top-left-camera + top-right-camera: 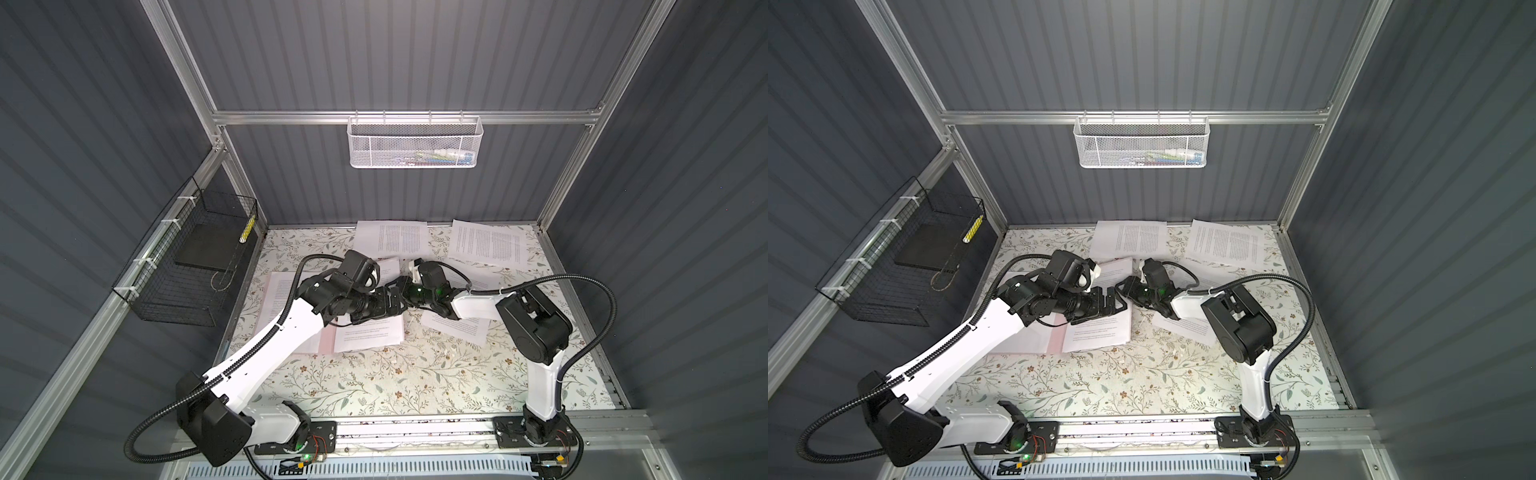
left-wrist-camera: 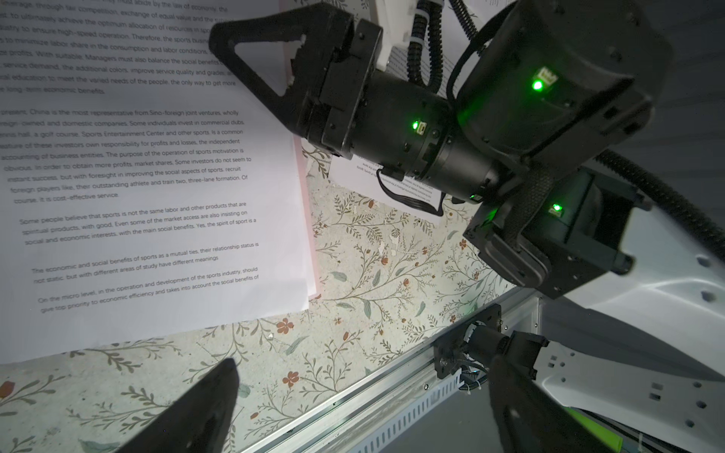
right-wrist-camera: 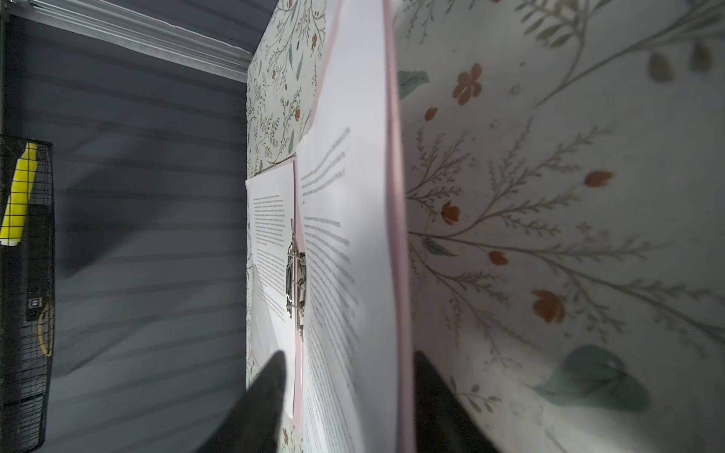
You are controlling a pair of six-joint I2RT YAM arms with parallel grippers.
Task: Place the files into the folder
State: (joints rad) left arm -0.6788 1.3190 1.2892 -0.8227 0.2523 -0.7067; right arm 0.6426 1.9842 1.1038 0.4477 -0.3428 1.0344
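Observation:
The pale pink folder (image 1: 326,338) lies open on the table left of centre, its metal clip (image 3: 296,282) along the spine. Printed files (image 1: 370,334) rest on its right half, and another sheet (image 1: 282,295) on its left half. More files lie at the back (image 1: 392,241) (image 1: 488,243) and under the right arm (image 1: 455,328). My right gripper (image 3: 349,355) is open astride the folder's right edge, with the top sheet and the pink cover edge loose between the jaws. My left gripper (image 2: 361,396) hovers open and empty just beside it, above the folder (image 1: 1054,338).
A black wire basket (image 1: 187,266) on the left wall holds a black slab (image 1: 203,249) and a yellow marker. A white mesh basket (image 1: 415,143) hangs on the back rail. The two wrists sit close together. The arm bases' metal rail (image 1: 415,428) runs along the front edge.

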